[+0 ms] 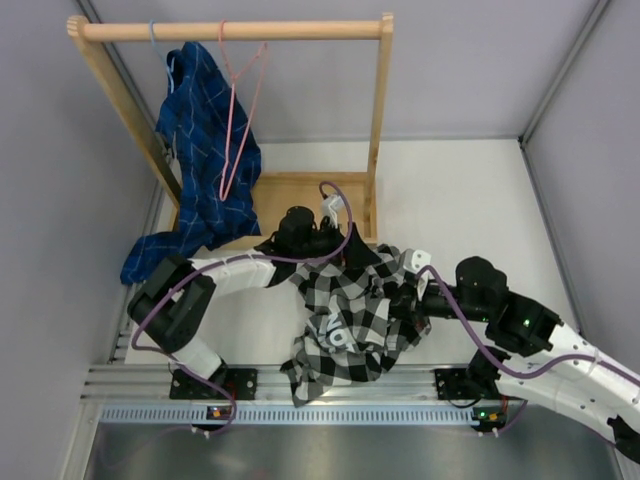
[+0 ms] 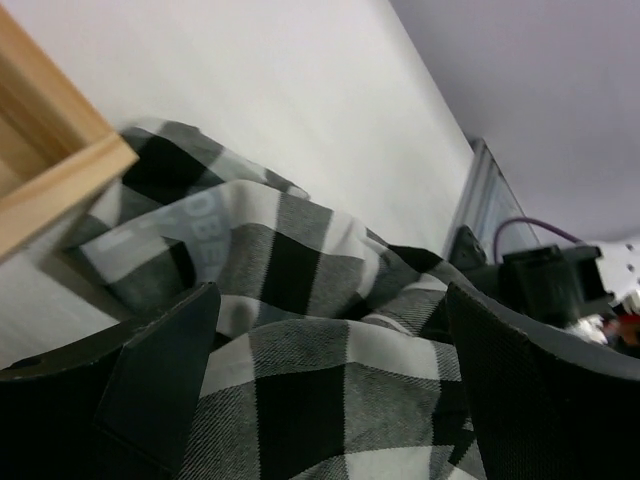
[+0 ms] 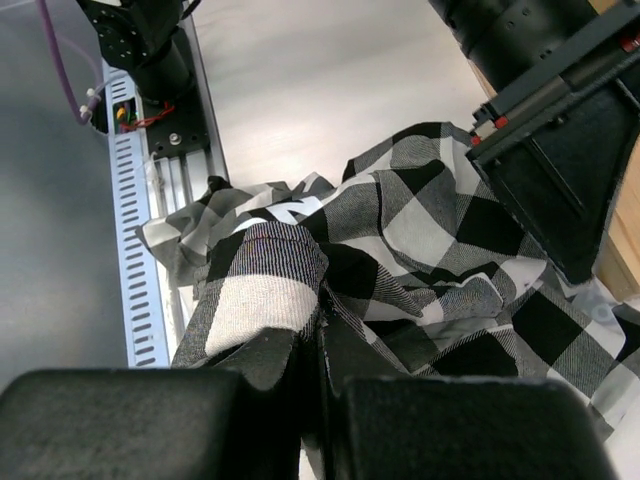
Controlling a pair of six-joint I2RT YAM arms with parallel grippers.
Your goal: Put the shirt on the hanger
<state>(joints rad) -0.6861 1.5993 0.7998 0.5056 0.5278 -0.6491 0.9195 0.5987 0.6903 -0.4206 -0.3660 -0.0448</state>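
Observation:
The black-and-white checked shirt (image 1: 345, 320) lies crumpled on the table between the arms, one edge drooping over the front rail. My left gripper (image 1: 335, 250) is at its far edge; in the left wrist view the fingers (image 2: 160, 370) stand wide open with the shirt (image 2: 320, 330) between them. My right gripper (image 1: 408, 300) is at the shirt's right side; in the right wrist view it (image 3: 318, 340) is shut on a fold of the shirt (image 3: 270, 290). The pink wire hanger (image 1: 240, 110) hangs empty from the wooden rod (image 1: 230, 31) at the back.
A blue plaid shirt (image 1: 205, 150) hangs on the rack left of the hanger and trails onto the table. The rack's wooden base (image 1: 300, 200) lies just behind the left gripper, its corner (image 2: 60, 180) close by. The metal rail (image 3: 140, 250) runs along the front edge.

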